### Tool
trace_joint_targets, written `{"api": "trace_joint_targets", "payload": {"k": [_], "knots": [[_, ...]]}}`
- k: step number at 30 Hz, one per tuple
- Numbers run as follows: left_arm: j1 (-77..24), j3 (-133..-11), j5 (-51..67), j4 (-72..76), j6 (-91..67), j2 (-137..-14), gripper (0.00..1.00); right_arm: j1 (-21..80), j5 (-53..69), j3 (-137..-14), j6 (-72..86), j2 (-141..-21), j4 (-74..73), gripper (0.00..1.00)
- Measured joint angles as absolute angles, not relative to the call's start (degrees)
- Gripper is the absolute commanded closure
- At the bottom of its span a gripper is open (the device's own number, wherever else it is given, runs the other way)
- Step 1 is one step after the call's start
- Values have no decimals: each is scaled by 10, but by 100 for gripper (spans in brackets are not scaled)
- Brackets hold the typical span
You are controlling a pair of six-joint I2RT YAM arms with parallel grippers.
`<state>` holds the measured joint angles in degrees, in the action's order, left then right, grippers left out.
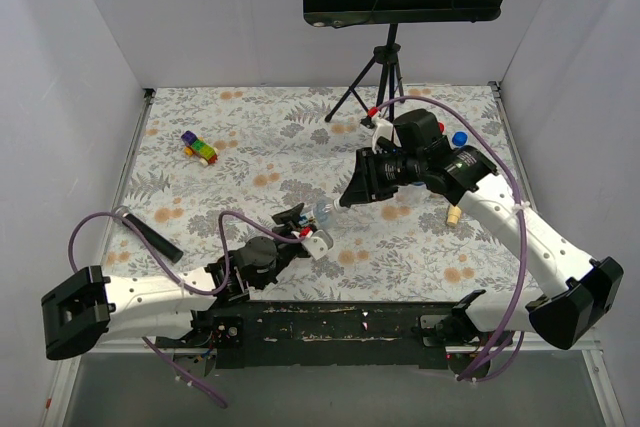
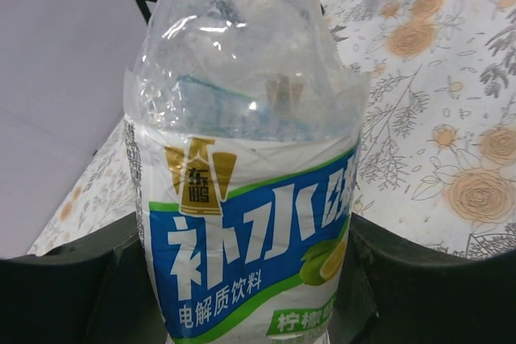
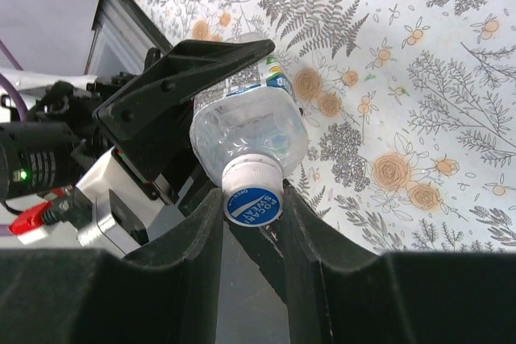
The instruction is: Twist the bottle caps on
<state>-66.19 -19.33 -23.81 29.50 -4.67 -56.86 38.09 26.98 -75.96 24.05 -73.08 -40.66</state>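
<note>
Bottle [image 2: 242,159] with a blue and white label stands clamped between the fingers of the left gripper [image 2: 250,296], its clear shoulder reaching out past the fingertips. The right gripper [image 3: 251,192] is closed on the blue cap [image 3: 253,205], which sits on the bottle's neck, pinched between its two fingertips. The floral table [image 3: 419,78] lies beyond both tools.

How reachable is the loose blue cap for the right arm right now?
Probably not yet: the right gripper is shut on the fitted cap of the bottle the left gripper holds. The blue cap lies uncovered beside that arm.
</note>
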Motion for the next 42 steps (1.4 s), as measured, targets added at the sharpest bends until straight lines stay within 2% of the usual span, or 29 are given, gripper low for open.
{"api": "trace_joint_targets", "payload": {"k": [3,5,7,9,12,14,18,22,27,33,42], "knots": [[-670,-193,-276,319,-30,-587,55,381,258,-755,257,-731,-392,97],[-674,-193,-292,328,-21,-593,55,381,252,-753,265,-731,-386,84],[-675,-193,-300,331,-18,-594,55,381,248,-753,269,-731,-382,64],[-675,-194,-303,331,-19,-594,53,382,246,-755,270,-731,-380,49],[-675,-200,-293,330,-29,-593,52,383,230,-776,257,-731,-395,32],[-675,-212,-268,326,-42,-589,52,382,210,-813,237,-734,-414,25],[-658,-242,-192,293,-81,-575,52,380,188,-918,173,-735,-446,22],[-594,-276,-71,239,-127,-570,51,379,198,-986,84,-726,-469,22],[-503,-312,113,178,-186,-572,51,379,248,-966,-46,-697,-509,23],[-449,-345,319,145,-241,-595,51,379,314,-904,-191,-664,-539,26],[-435,-355,460,131,-277,-613,51,379,386,-897,-308,-661,-570,28]]}}
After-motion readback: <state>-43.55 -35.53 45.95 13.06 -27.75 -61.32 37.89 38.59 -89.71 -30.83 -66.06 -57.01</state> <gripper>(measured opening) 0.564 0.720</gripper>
